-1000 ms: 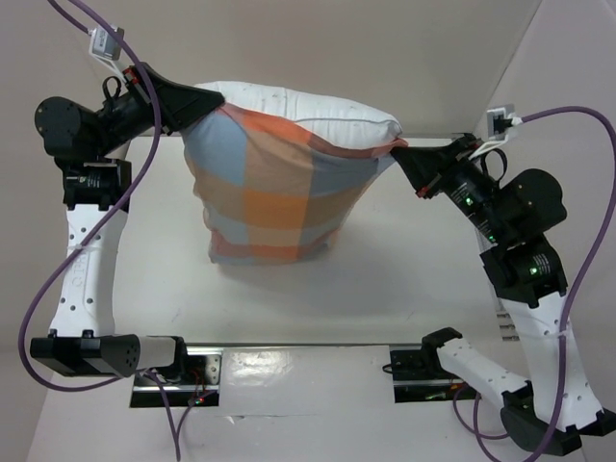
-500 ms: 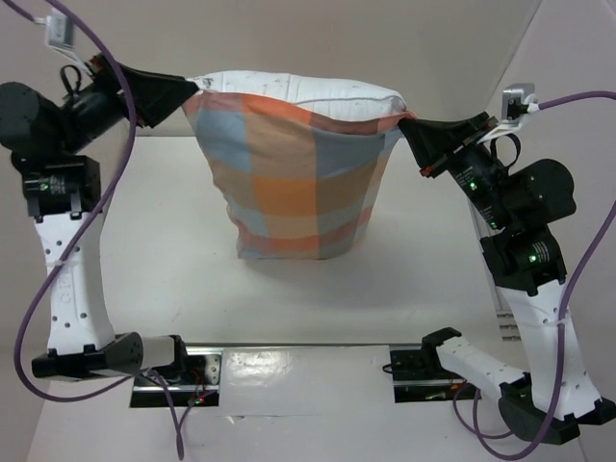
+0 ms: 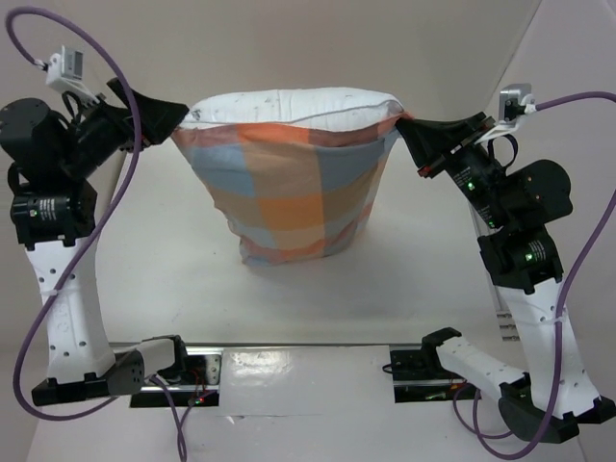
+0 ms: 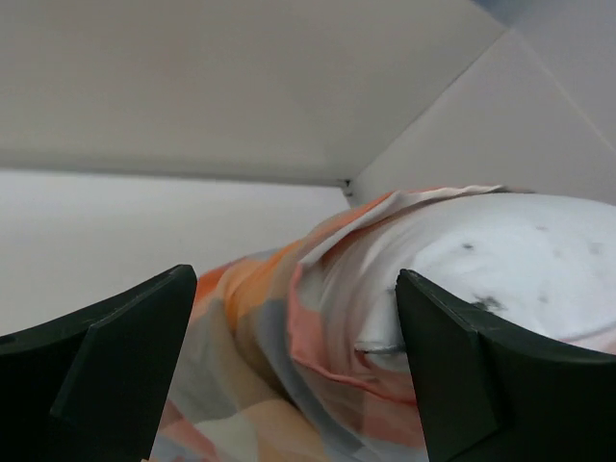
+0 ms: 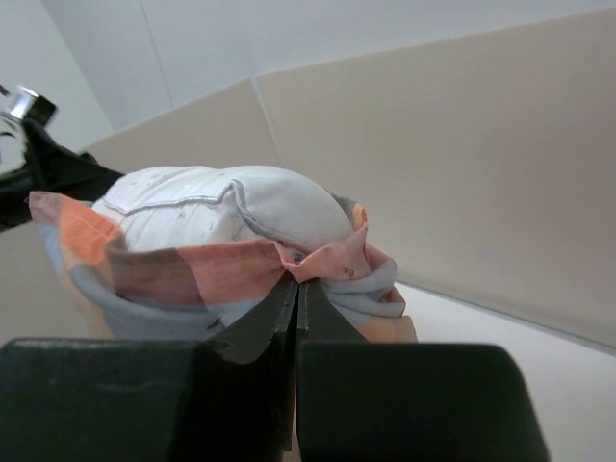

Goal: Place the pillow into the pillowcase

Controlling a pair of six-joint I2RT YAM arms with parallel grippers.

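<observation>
Top external: most of pillow (image 3: 289,101) was hidden inside pillowcase (image 3: 289,192); only a white top strip showed above the rim. Case bottom looked to sit on bench (image 3: 154,279), contact pt hard to confirm.

Left wrist cam: fingers (image 4: 115,356) were cropped by frame bottom and pillow's far end was cut off at right. A few dark specks (image 4: 478,304) were visible on the white.

Tools:
- The left tool (image 4: 294,277) was wide open w/ nothing pinched. Checked cloth + pillow corner lay in the gap, further out. From top view its tip sat right at case's upper left corner; touching or not, couldn't tell.
- The right tool (image 5: 296,281) was clamped tight on a fold of case rim at upper right corner, no gap visible, that corner held up.
</observation>
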